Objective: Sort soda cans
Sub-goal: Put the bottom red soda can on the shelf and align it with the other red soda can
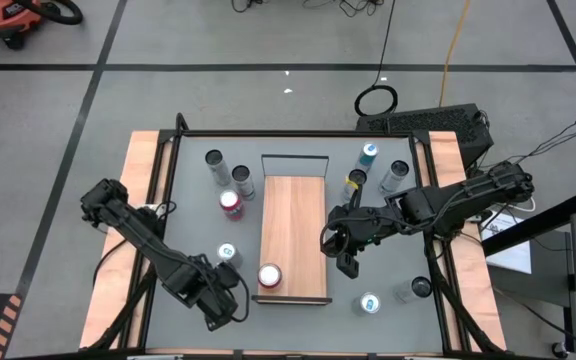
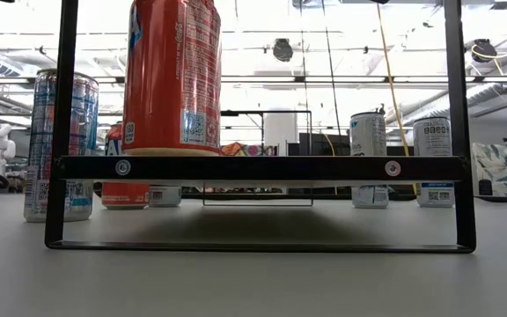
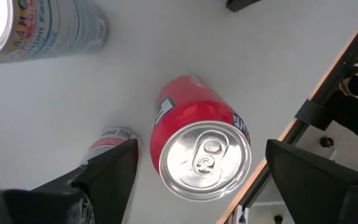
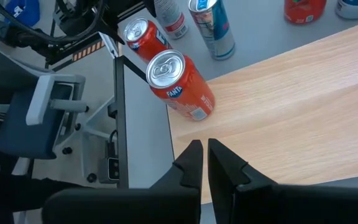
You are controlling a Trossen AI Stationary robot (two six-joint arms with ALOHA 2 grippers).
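Directly beneath the left hand (image 3: 197,180) stands an upright red soda can (image 3: 201,149) on the grey table (image 1: 193,210); the hand's two dark fingers (image 3: 114,168) are spread wide, one on each side of the can, not touching it. Just past one finger a pale can with a red band (image 3: 114,140) shows, and farther off a pale blue-lettered can (image 3: 42,31).

Over the wooden board (image 1: 293,235) in the table's middle hangs the right hand (image 4: 204,158), clenched shut on nothing. Ahead of its fingertips a red can with a silver top (image 4: 179,84) stands upright near the board's corner. Beyond that can, off the board, are another red can (image 4: 143,34) and a slim blue can (image 4: 213,25). Out to this hand's other sides, more cans stand scattered on the table, among them a blue one (image 1: 369,154) and a silver-grey one (image 1: 395,176).
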